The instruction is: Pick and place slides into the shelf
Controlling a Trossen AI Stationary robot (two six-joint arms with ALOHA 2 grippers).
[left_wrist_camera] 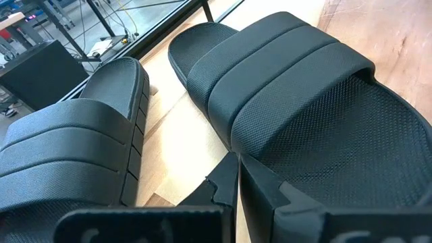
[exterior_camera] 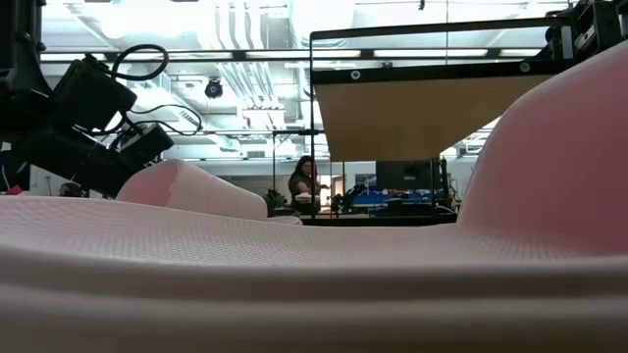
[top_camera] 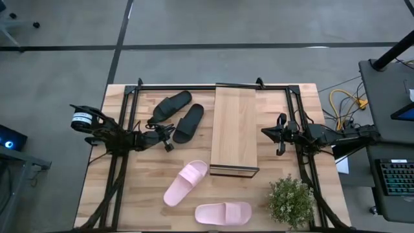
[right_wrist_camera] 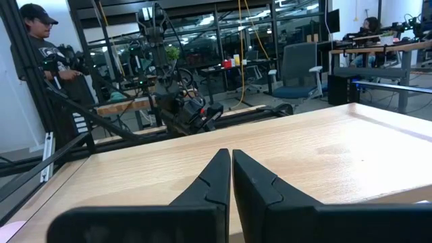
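Left gripper [top_camera: 169, 146], jaws closed and empty beside the black slides [top_camera: 189, 123] left of the shelf [top_camera: 234, 129], should open wide before descending squarely over one strap.

Even bright overhead light, soft short shadows beside the shelf [top_camera: 234, 129]. Low view: ceiling lights glare behind shelf, pink slide [exterior_camera: 294, 284] up close blurred. Wrist views sharp.

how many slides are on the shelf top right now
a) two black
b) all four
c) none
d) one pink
c: the shelf plank is bare, with the two black slides on the table to its left and the two pink slides on the table near its front end.
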